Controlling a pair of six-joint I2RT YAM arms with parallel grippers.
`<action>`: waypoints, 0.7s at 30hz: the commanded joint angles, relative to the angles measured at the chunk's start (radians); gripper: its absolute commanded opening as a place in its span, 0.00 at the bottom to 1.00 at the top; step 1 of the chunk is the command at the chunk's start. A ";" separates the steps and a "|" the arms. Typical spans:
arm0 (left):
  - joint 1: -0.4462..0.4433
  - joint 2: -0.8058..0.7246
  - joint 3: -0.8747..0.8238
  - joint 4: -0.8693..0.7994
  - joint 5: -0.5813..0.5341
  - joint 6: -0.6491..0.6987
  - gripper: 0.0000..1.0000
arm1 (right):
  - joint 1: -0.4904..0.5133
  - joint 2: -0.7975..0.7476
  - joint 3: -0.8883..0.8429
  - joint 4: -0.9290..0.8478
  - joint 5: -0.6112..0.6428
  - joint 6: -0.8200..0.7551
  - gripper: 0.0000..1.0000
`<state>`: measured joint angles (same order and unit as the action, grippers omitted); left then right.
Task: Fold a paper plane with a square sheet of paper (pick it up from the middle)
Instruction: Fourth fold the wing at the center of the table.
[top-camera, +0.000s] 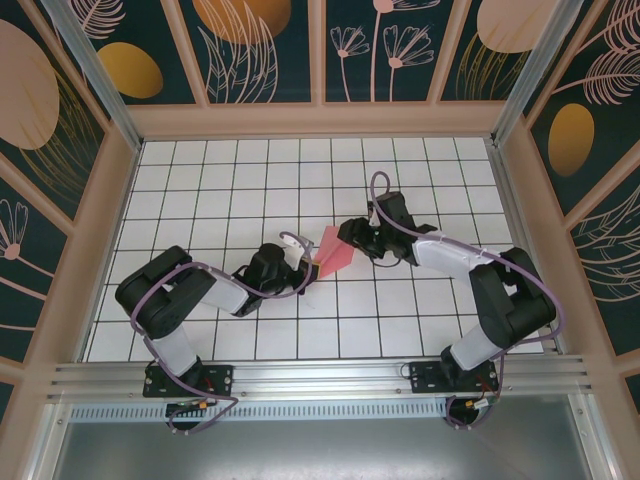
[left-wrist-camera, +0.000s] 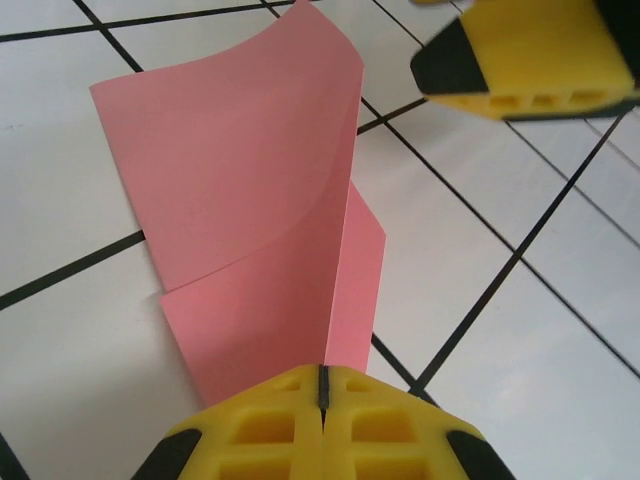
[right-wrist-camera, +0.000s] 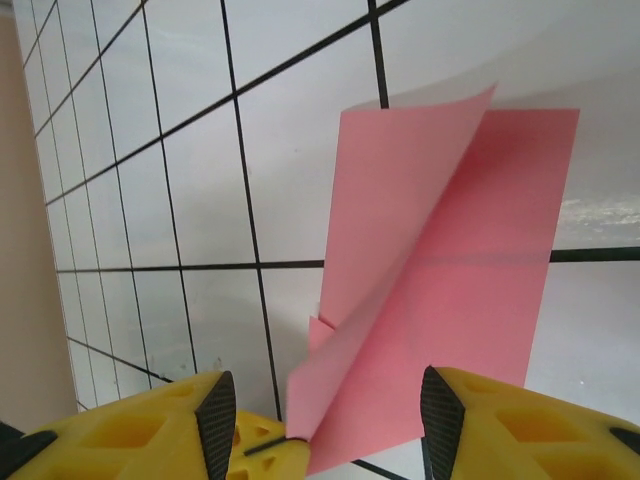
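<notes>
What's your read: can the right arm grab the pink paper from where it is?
Not yet. The right gripper stands open, but the pink paper is still beyond its fingers. The left gripper is shut on the same sheet, which should steady it for the grab.

readable text: none | labels, brands: none | numbers, signs: none legible in any view
</notes>
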<state>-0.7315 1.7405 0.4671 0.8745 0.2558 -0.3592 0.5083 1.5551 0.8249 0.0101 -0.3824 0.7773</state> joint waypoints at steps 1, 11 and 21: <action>0.008 -0.021 -0.017 0.073 0.020 -0.173 0.02 | 0.007 -0.019 -0.041 0.072 -0.044 -0.033 0.54; 0.020 -0.021 -0.050 0.122 0.011 -0.360 0.03 | 0.023 0.069 -0.029 0.119 -0.088 -0.058 0.48; 0.027 -0.009 -0.037 0.080 0.005 -0.441 0.02 | 0.033 0.177 0.042 0.115 -0.108 -0.064 0.44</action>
<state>-0.7120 1.7382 0.4252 0.9463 0.2615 -0.7551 0.5369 1.7008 0.8268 0.1024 -0.4736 0.7372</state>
